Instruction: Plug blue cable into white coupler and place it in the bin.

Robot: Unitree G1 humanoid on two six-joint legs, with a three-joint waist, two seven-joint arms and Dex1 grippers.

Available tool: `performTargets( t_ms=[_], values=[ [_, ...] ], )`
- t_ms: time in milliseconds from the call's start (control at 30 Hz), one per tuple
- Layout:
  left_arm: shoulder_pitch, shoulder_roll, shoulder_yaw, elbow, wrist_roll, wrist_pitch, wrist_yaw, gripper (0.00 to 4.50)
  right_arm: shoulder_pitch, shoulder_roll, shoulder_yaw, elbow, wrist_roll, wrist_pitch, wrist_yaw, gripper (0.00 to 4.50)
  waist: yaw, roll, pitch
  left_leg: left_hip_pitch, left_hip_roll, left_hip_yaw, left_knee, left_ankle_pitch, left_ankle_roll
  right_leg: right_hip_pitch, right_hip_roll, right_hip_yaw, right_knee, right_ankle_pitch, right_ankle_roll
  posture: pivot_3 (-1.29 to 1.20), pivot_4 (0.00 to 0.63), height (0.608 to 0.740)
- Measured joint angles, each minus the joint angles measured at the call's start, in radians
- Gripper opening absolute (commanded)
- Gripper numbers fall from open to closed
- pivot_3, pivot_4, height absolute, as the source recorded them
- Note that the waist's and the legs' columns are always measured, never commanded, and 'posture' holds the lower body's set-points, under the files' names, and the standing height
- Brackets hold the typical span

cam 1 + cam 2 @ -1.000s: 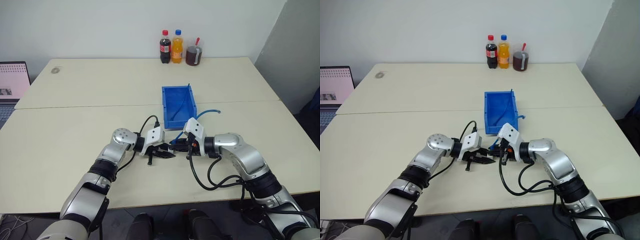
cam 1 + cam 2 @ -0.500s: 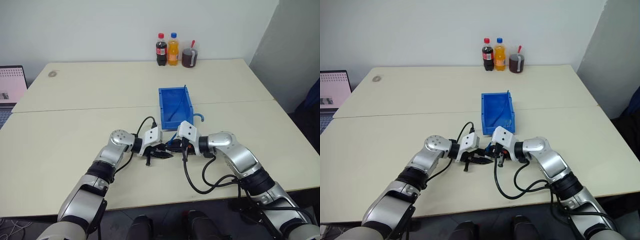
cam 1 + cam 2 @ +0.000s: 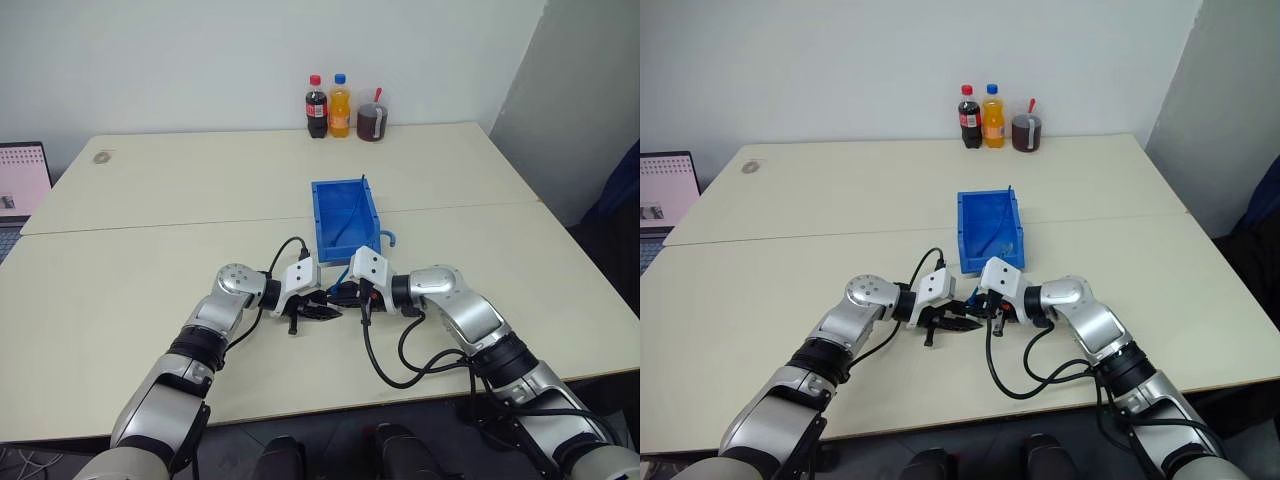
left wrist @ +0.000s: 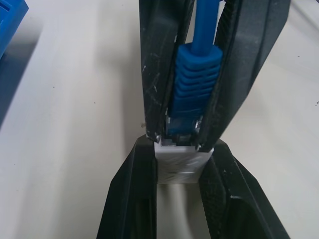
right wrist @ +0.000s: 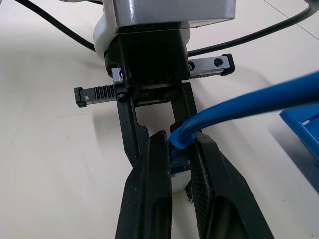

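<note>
The white coupler (image 4: 182, 165) is pinched between the fingers of my left gripper (image 3: 326, 313), which is shut on it just above the table. My right gripper (image 3: 344, 297) faces it tip to tip and is shut on the ribbed plug end of the blue cable (image 4: 192, 89). The plug's tip sits at the coupler's mouth; how deep it goes I cannot tell. From the right gripper the cable (image 5: 249, 99) arcs back past my right wrist and ends in the air over the front right edge of the blue bin (image 3: 340, 254), which stands just behind both grippers.
Two drink bottles (image 3: 327, 105) and a jar of dark liquid (image 3: 371, 119) stand at the table's far edge. A laptop (image 3: 20, 185) sits at the far left. A small round mark (image 3: 101, 156) lies at the back left.
The whole picture has shifted with the camera. Both grippers keep their holds and stay facing each other; the right one has edged slightly closer to the left.
</note>
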Motion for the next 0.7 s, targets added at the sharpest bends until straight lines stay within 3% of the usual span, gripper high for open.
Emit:
performTargets(
  t_ms=[200,333,467,700],
  values=[
    [0.068,0.018,0.041,-0.144,-0.038,0.094,0.035,2.94,0.066,-0.001,-0.072,-0.137,0.039,0.143,-0.038,0.27,0.001,0.001,0.001,-0.010,0.000,-0.001,0.000,0.000,0.000,-0.007,0.000,-0.001,-0.001,0.002,0.004,0.00,0.150,0.740],
    [0.165,0.091,0.122,-0.355,-0.095,0.211,0.074,3.78,0.098,0.008,-0.145,-0.265,0.120,0.354,-0.099,0.27,0.002,0.002,0.002,-0.028,0.001,-0.002,0.000,0.000,0.000,-0.025,-0.001,-0.001,0.001,0.001,0.005,0.00,0.150,0.740],
    [0.275,0.116,0.181,-0.589,-0.173,0.366,0.143,4.48,0.037,0.037,-0.276,-0.316,0.206,0.578,-0.187,0.27,0.003,0.002,0.011,-0.031,0.001,-0.004,0.000,0.000,-0.001,-0.028,-0.003,0.000,0.001,0.001,0.005,0.00,0.150,0.740],
    [0.386,0.100,0.343,-0.949,-0.295,0.619,0.392,4.48,-0.291,0.116,-0.525,-0.192,0.351,0.862,-0.327,0.27,0.000,0.001,0.019,-0.031,0.000,-0.002,-0.001,0.000,-0.001,-0.029,-0.003,-0.001,0.001,0.001,0.005,0.00,0.150,0.740]
  ],
)
